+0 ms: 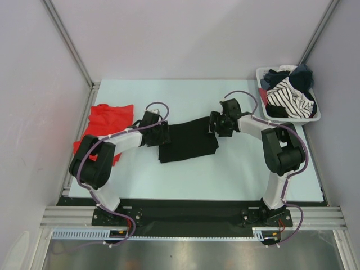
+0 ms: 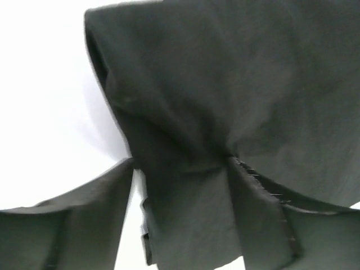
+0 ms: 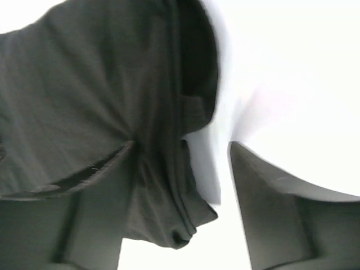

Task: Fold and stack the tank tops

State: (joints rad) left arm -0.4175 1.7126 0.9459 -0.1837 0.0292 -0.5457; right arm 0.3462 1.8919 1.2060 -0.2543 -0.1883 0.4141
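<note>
Between the left gripper's (image 1: 162,134) spread fingers (image 2: 256,219) sits a bunched fold of the black tank top (image 1: 188,142). The right gripper (image 1: 217,124) stands parted too, the hem against one finger (image 3: 84,214) and the other clear. I'd worry that cloth clinging to a pad could drag the fold open on lifting. The red tank top (image 1: 107,121) lies well outside the left fingers.

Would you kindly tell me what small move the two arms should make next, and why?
Probably close the left end effector and right end effector on the black tank top: they sit at its two ends with jaws apart, so neither seems to grip it.
</note>
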